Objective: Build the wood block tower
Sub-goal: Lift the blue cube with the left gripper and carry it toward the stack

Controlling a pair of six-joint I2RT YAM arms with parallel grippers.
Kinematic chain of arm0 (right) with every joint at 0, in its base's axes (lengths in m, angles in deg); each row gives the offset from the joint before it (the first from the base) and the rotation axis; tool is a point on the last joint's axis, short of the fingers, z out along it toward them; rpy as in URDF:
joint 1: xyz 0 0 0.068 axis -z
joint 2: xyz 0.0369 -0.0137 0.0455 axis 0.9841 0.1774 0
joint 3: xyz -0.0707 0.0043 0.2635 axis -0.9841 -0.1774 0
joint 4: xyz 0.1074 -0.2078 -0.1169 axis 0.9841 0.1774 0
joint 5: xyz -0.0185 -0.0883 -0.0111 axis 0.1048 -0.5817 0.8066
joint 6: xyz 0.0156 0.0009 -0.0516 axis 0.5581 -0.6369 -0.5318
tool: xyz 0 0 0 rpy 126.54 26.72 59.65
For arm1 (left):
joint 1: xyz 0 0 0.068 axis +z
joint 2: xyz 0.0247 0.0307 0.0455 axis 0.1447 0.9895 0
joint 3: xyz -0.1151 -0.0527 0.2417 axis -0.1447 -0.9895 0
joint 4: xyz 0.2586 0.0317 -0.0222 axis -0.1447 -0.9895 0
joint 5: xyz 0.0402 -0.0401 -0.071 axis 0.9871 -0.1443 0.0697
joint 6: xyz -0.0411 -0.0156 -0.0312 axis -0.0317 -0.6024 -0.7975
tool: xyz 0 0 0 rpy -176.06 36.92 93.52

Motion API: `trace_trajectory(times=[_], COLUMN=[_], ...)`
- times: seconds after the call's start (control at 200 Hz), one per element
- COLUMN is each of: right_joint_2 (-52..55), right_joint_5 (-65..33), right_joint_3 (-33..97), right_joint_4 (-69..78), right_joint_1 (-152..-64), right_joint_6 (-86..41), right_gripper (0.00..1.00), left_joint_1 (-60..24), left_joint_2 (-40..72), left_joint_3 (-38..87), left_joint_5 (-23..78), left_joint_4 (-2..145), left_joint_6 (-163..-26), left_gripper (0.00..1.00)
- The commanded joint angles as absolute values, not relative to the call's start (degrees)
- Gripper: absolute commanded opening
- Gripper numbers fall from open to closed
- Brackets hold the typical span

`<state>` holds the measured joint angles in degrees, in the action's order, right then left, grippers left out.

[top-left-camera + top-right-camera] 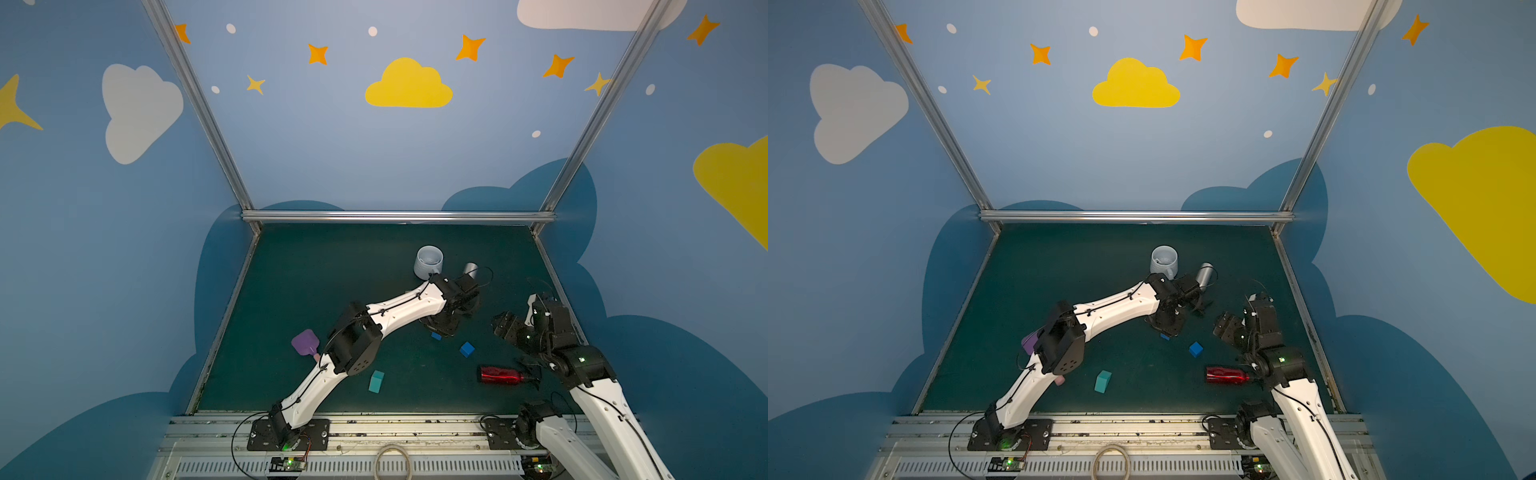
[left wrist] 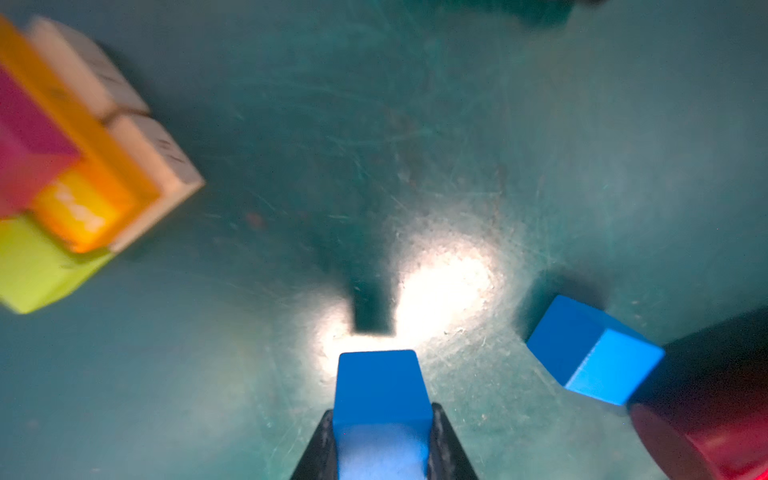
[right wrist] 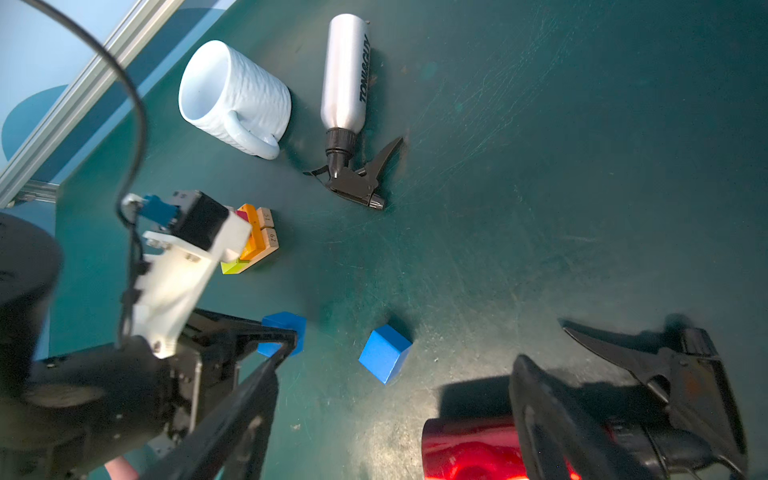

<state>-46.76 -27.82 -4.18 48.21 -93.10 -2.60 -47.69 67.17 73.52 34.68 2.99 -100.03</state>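
- Your left gripper (image 2: 384,413) is pinching the held blue cube (image 2: 380,382) across two opposite faces. The grip looks square and the cube sticks out well past the jaw tips. I can't tell if it's clear of the mat (image 2: 457,145).
- The tower (image 2: 95,166) is near the held cube, not touching it. It has tan bars lowest, yellow-green and orange bars over them, and pink and orange cubes on top. In both top views your left wrist hides it.
- Step in hand, my read: carry this cube onto the tower.
- Lift straight up above the tower's top, then go across. A low sideways approach would likely clip the pink cube and shove the stack.
- Square the cube's faces to the tower's edges before descending. Come down slowly and release only once it's seated flat.
- Open just enough, then back out upward.
- The loose blue cube (image 2: 590,349) lies beyond the held cube from the tower, out of your path. The teal peaked piece (image 1: 376,381) is well apart from the tower.
- Your right gripper (image 3: 615,386) has its jaws spread and empty over the red bottle (image 3: 469,449), well apart from the tower. Park it there.
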Motion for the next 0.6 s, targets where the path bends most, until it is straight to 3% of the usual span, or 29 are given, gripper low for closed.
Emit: trace_trajectory(times=[0.0, 0.596], right_joint_2=[-47.09, -43.21], right_joint_5=[-26.84, -21.68], right_joint_3=[-3.80, -5.17], right_joint_4=[48.05, 43.29], right_joint_1=[-92.95, -92.96], right_joint_6=[-2.11, -1.82], right_gripper=[0.86, 0.86], left_joint_1=[-46.77, -39.25], left_joint_2=[64.35, 60.12], left_joint_3=[75.47, 78.38], left_joint_5=[35.25, 40.13], left_joint_4=[0.74, -3.91], left_joint_6=[-100.86, -107.95], left_gripper=[0.22, 0.21])
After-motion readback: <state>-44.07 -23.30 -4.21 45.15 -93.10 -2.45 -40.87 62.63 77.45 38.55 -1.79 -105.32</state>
